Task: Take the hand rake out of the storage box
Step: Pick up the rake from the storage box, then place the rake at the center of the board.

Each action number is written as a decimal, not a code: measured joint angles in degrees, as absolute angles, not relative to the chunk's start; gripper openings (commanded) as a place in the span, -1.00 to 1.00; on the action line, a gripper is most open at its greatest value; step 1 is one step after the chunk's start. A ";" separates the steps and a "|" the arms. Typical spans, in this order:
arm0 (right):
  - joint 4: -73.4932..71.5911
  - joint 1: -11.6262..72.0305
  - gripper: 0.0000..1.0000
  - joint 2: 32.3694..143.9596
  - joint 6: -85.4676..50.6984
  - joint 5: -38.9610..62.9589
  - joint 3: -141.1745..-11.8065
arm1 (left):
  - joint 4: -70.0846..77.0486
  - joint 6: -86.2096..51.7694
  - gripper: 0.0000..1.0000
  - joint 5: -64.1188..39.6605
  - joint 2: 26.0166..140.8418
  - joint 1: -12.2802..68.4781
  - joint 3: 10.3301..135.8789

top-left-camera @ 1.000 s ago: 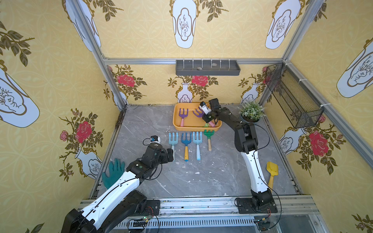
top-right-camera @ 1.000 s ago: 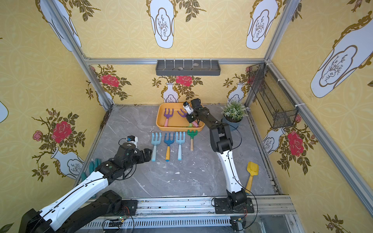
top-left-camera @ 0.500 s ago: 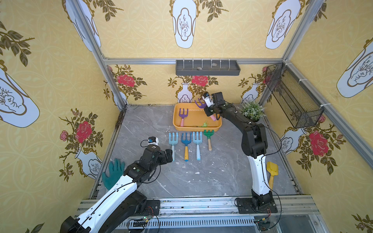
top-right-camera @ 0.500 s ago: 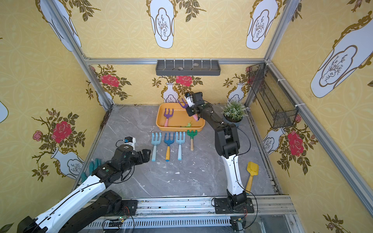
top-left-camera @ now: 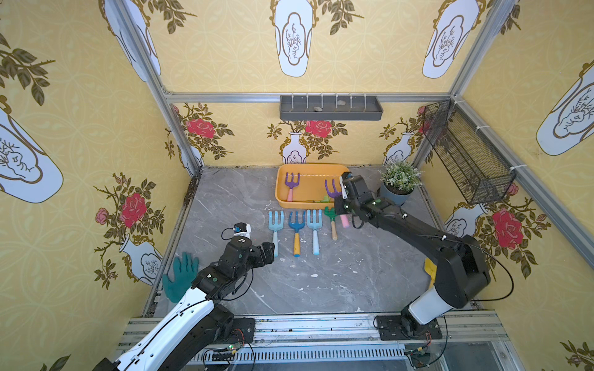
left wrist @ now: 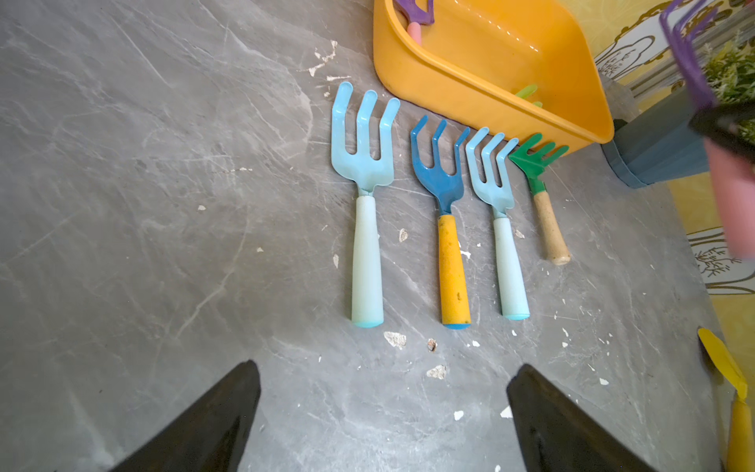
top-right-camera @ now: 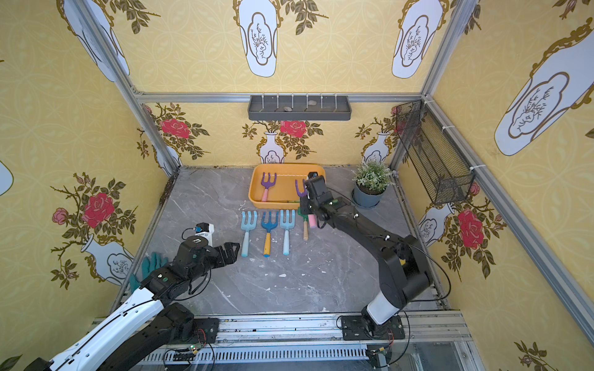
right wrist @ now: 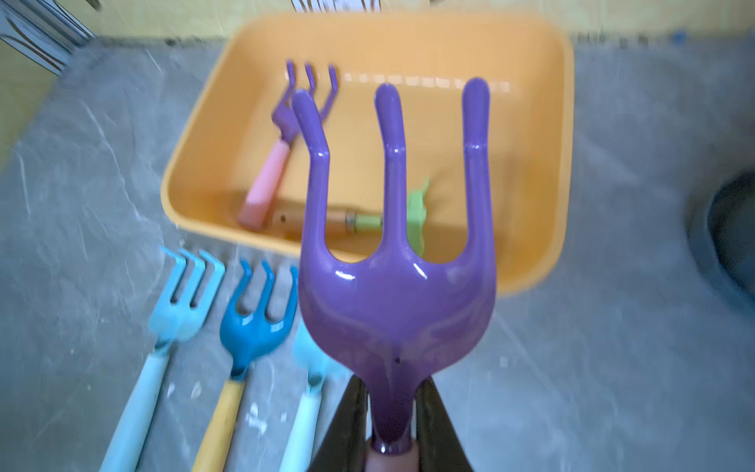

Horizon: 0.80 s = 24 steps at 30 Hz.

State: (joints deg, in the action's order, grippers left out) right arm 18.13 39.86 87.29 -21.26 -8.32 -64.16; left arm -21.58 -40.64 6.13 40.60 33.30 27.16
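The storage box (top-left-camera: pixel 308 166) (top-right-camera: pixel 289 165) is an orange-yellow tray at the back of the floor. My right gripper (top-left-camera: pixel 340 205) (top-right-camera: pixel 305 207) (right wrist: pixel 392 392) is shut on the neck of a hand rake (right wrist: pixel 394 294) with a purple head (top-left-camera: pixel 332 189) and a pink handle (top-left-camera: pixel 344 221). It holds the rake in the air over the box's near right corner, tines pointing to the back wall. A second purple rake (top-left-camera: pixel 291 186) and a green one (top-left-camera: pixel 323 199) lie in the box. My left gripper (top-left-camera: pixel 268 249) (left wrist: pixel 384 367) hovers open over bare floor, in front of the rakes on the floor.
Several rakes lie in a row in front of the box: light blue (top-left-camera: pixel 275 229), dark blue with a yellow handle (top-left-camera: pixel 296 231), light blue (top-left-camera: pixel 314 229), green (top-left-camera: pixel 332 221). A potted plant (top-left-camera: pixel 398 186) stands right of the box. A green glove (top-left-camera: pixel 181 276) and a yellow trowel (top-left-camera: pixel 429 269) lie by the side walls.
My right gripper has lifted the purple rake out of the box and drawn it forward to the box's near right corner. The left arm has barely shifted.
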 measured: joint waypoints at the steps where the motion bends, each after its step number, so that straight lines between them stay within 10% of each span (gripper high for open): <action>1: 18.35 42.92 -1.00 84.95 -23.90 -9.63 -61.25 | -21.47 -41.06 1.00 6.15 40.84 33.98 27.16; 16: 20.75 80.82 -1.00 83.15 -60.27 -31.35 -44.49 | -21.26 -49.19 1.00 11.81 43.99 44.82 23.59; 24: 12.01 86.59 -1.00 95.48 -62.76 -31.70 -48.23 | -24.93 -55.31 1.00 16.62 40.47 51.48 22.74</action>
